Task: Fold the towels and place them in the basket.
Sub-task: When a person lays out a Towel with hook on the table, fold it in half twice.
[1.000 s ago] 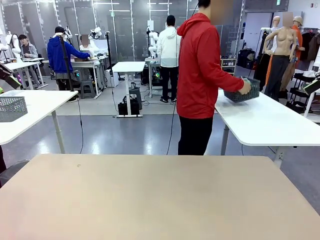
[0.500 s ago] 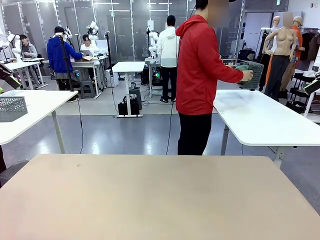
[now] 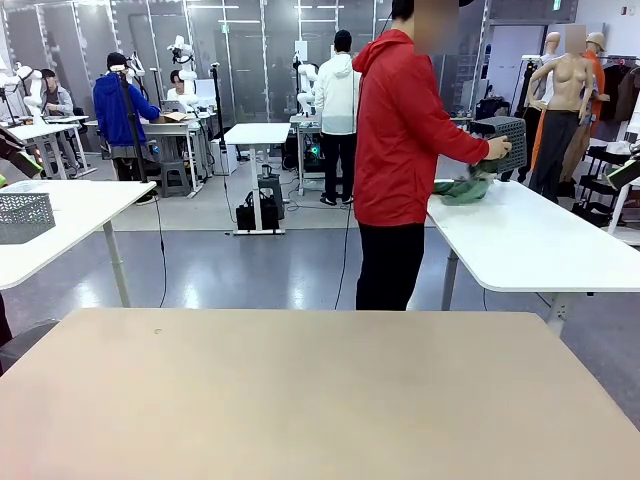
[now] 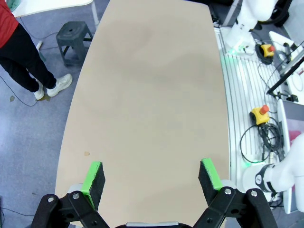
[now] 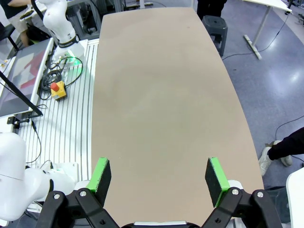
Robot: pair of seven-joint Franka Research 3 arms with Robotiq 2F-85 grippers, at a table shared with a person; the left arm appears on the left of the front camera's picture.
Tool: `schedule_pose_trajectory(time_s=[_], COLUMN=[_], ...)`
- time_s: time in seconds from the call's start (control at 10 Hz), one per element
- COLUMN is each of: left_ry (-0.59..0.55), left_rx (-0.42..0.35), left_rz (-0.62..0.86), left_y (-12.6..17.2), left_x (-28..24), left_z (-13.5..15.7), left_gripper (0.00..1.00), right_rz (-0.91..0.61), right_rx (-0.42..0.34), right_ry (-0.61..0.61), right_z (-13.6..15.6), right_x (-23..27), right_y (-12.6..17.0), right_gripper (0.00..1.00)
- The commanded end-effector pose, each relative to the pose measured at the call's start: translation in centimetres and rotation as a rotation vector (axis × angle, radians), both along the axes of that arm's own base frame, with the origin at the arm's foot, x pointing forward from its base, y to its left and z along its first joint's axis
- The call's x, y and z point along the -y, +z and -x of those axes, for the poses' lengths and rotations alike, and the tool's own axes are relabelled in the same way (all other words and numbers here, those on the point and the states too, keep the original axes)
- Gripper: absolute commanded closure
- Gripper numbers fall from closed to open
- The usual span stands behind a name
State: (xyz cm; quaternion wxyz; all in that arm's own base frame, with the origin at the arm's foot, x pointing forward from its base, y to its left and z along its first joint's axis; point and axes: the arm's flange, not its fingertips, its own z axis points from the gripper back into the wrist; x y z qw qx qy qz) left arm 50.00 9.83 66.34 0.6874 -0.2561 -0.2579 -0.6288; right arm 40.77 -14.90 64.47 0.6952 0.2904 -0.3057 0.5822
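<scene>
A person in a red hoodie stands beyond my beige table, at a white side table to the right. The person's hand tips the dark grey mesh basket up on its side. Green towels hang out of it onto that white table. My left gripper hangs open high over the beige table with nothing between its green pads. My right gripper is likewise open above the bare tabletop.
Another mesh basket sits on a white table at the far left. A stool stands on the floor by the person's feet. Cables and emergency-stop buttons lie on the robot's side of the table.
The person lifted the basket off the white table and tipped it, and the green towels have dropped out onto that table. Neither gripper has moved.
</scene>
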Motion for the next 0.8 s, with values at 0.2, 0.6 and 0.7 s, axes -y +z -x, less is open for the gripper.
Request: schedule_pose_trajectory(time_s=[0.2,0.6,0.7], left_ry=[-0.001,-0.001,-0.001], left_rx=[0.005,0.005,0.005], left_rz=[0.0,0.0,0.0], left_y=[0.02,0.02,0.02], left_x=[0.02,0.02,0.02], left_z=[-0.04,-0.04,-0.04], left_gripper=[0.0,0.0,0.0], right_rz=[-0.004,-0.004,-0.004], right_rx=[0.001,0.001,0.001], right_ry=[0.005,0.005,0.005], right_z=[0.02,0.02,0.02], right_x=[0.0,0.0,0.0], right_y=[0.0,0.0,0.0], right_gripper=[0.0,0.0,0.0])
